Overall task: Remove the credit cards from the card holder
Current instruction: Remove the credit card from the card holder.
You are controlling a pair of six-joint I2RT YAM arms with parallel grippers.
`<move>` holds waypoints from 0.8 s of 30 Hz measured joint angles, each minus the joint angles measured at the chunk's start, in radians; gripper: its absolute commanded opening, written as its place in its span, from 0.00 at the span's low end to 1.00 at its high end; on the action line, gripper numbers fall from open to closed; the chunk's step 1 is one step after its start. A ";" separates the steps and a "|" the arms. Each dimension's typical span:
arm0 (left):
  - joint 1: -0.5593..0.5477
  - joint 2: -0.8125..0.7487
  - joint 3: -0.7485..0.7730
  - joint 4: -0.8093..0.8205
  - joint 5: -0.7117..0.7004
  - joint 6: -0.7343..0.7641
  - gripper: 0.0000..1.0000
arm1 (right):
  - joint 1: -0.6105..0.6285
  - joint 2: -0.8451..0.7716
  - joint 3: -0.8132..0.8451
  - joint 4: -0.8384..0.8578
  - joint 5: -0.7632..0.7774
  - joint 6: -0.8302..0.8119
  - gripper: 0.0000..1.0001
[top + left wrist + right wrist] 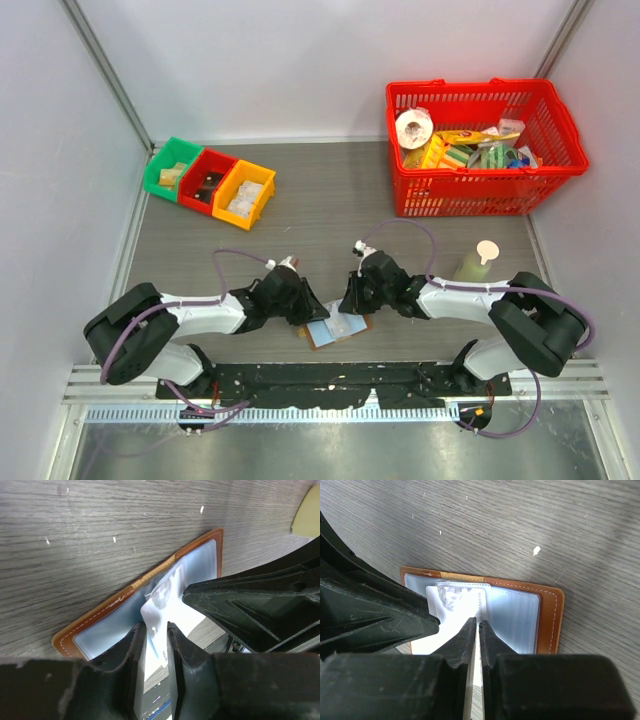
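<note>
The left fingers point(134, 652) are closing on the near edge of a pale, glossy credit card point(165, 605), with a narrow gap still between them. The card's far end lies over the pale blue inner panel of the card holder point(112, 607).

The right fingers point(465, 640) are drawn almost together, leaving only a thin pale slit. Their tips sit at the card's point(451, 607) side edge, close to the holder's point(547, 620) middle fold. Whether they grip anything there I cannot tell.

Each wrist view shows the other arm's black finger body just beside the card.

The holder lies open and flat on the grey wood-grain surface point(320, 200), brown border around the blue panels. In the top view the card holder point(330, 332) is near the front edge, between the 2 arms, whose fingers meet over it from either side.

Farther off:
- A pale green item with a round cream top point(478, 262) stands behind the right arm.
- A red basket point(480, 195) full of goods sits at the far right.
- 3 small bins, green point(168, 165), red point(207, 178) and yellow point(245, 190), sit in a row at the far left.
</note>
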 measured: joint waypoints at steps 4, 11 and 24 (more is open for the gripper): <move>0.002 0.000 -0.020 0.011 -0.002 -0.002 0.01 | -0.002 0.000 -0.003 0.006 0.000 0.001 0.12; 0.003 -0.031 -0.069 0.082 -0.007 -0.025 0.00 | -0.010 0.006 -0.006 0.020 -0.006 0.015 0.09; 0.040 -0.162 -0.101 -0.003 -0.020 -0.022 0.00 | -0.035 0.005 -0.016 0.036 -0.013 0.018 0.09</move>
